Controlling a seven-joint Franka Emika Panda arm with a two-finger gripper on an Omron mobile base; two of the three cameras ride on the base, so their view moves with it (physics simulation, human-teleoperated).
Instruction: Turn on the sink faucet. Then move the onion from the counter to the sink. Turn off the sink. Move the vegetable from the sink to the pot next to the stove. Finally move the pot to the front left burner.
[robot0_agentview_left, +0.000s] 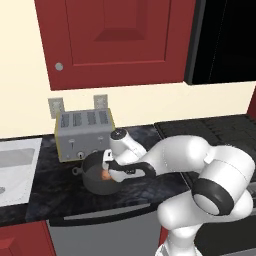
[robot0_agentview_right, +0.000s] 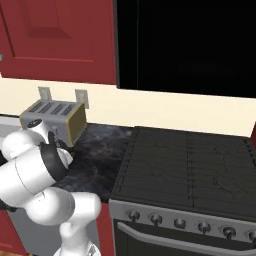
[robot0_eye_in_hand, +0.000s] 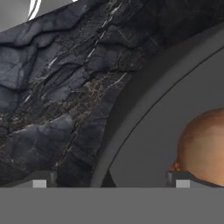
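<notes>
Left to right: the sink (robot0_agentview_left: 15, 170) sits at the far left, then the toaster (robot0_agentview_left: 84, 134), with the pot (robot0_agentview_left: 95, 176) just in front on the table (robot0_agentview_left: 55, 192). The onion (robot0_agentview_left: 105, 175) lies inside the pot. The end effector (robot0_agentview_left: 109, 172) hangs over the rim, spread wide, gripping nothing; the stove (robot0_agentview_left: 215, 129) waits at right.

Cream wall (robot0_agentview_left: 150, 107), dark red cabinets (robot0_agentview_left: 115, 40), outlets (robot0_agentview_left: 55, 106).

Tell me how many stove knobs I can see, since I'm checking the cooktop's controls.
6, in a row along the stove's front panel in the right base view, at and. More may lie past the right edge.
</notes>
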